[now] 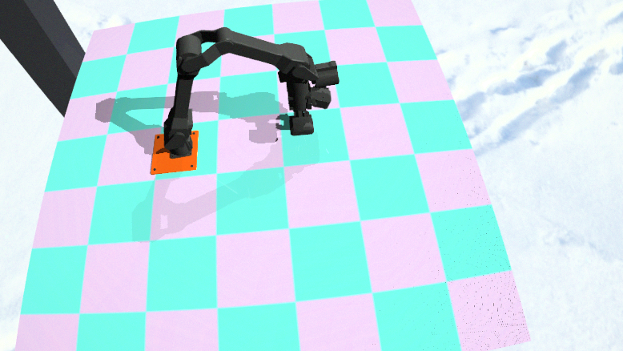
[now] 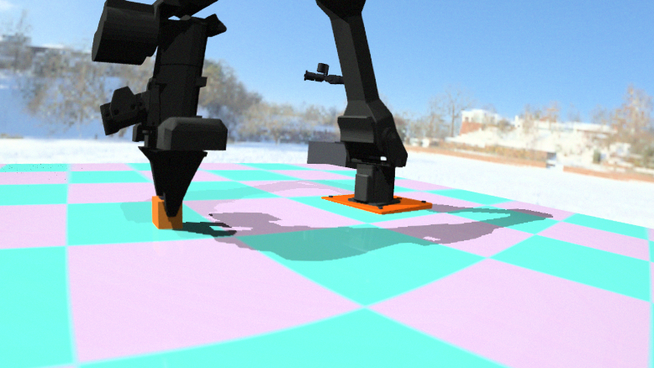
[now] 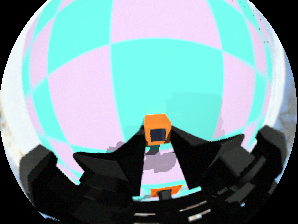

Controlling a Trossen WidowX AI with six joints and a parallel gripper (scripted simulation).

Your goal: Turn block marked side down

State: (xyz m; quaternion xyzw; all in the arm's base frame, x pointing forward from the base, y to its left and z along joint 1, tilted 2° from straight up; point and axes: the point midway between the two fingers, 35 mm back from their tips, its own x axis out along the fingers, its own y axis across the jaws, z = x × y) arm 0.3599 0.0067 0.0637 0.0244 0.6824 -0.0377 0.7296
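the black two-fingered hand (image 2: 168, 211) pinches the small orange cube-shaped block (image 2: 160, 214), which rests on the pink-and-turquoise checkered table (image 2: 292, 292).

Your top view hangs high above the tabletop (image 1: 331, 261) and looks down at a slant, far enough back to take in nearly the whole checkered surface, the arm (image 1: 243, 47) and its base plate (image 1: 174, 163).

Your exterior view sits low, close to the tabletop (image 2: 192, 292), and looks across it towards the base plate (image 2: 377, 204), with the fingers (image 2: 172, 201) large and near at the left.

Your wrist view rides on the arm and looks down along the fingers through a fisheye lens, very near the block (image 3: 157, 131).

The top and exterior views share the arm, base plate and checkered squares. The exterior and wrist views share the block (image 2: 160, 214) and the fingers.
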